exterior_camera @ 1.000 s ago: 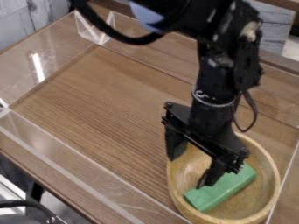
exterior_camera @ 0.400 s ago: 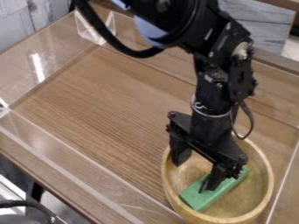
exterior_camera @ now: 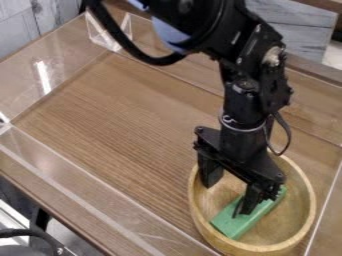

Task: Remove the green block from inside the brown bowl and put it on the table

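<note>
The brown bowl point(exterior_camera: 305, 228) sits at the table's near right corner. Inside it lies the green block point(exterior_camera: 245, 220), a flat bright green bar slanting from lower left to upper right, its upper end covered by a finger. My gripper point(exterior_camera: 241, 190) points straight down into the bowl, open, with one black finger point(exterior_camera: 210, 170) by the bowl's left inner wall and the other finger point(exterior_camera: 269, 186) over the block's upper part. I cannot tell whether a finger touches the block. The table point(exterior_camera: 120, 110) is brown wood grain.
Low clear plastic walls point(exterior_camera: 54, 165) edge the tabletop on the left and front. The black arm point(exterior_camera: 247, 70) rises from the gripper toward the upper left. The bowl lies close to the front wall and the right side of the view.
The gripper has sunk slightly deeper into the bowl, its fingers now lower around the green block. The block and bowl have shifted slightly.
</note>
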